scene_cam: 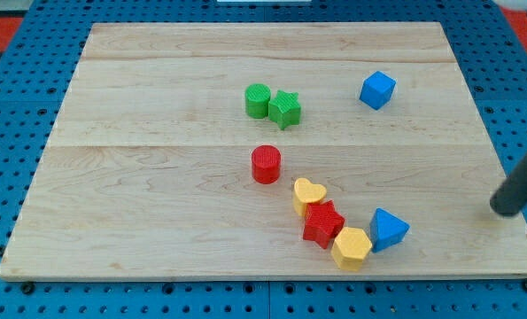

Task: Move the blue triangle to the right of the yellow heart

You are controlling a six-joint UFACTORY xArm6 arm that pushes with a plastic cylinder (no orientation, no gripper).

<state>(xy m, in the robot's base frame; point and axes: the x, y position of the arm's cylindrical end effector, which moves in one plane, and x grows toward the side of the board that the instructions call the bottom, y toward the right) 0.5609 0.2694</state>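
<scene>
So at this point the blue triangle [388, 229] was sitting down in the lower right of the frame, touching the yellow hexagon [352, 248] on its left, which itself was jammed up against the red star [323, 223]. The yellow heart [308, 196] was just above-left of that star, touching it, so the four made a little diagonal chain running down toward the view's bottom right. That's why the job wasn't done yet, I'd say: the triangle was already right of the heart, but lower and with the star and hexagon wedged in between, not properly beside it. My tip [507, 209] was moving near the right edge of the wooden board [157, 221], well apart from the triangle and a touch higher than it, not touching any block. No fingers on this rig, it's just a bare rod, so nothing was being gripped or let go. Out there on the right it couldn't nudge the triangle up toward the heart; my guess is it needed to get below the triangle first. The red cylinder [266, 165], green cylinder [258, 100], green star [285, 109] and blue cube [377, 89] were all further up, out of the way.
</scene>
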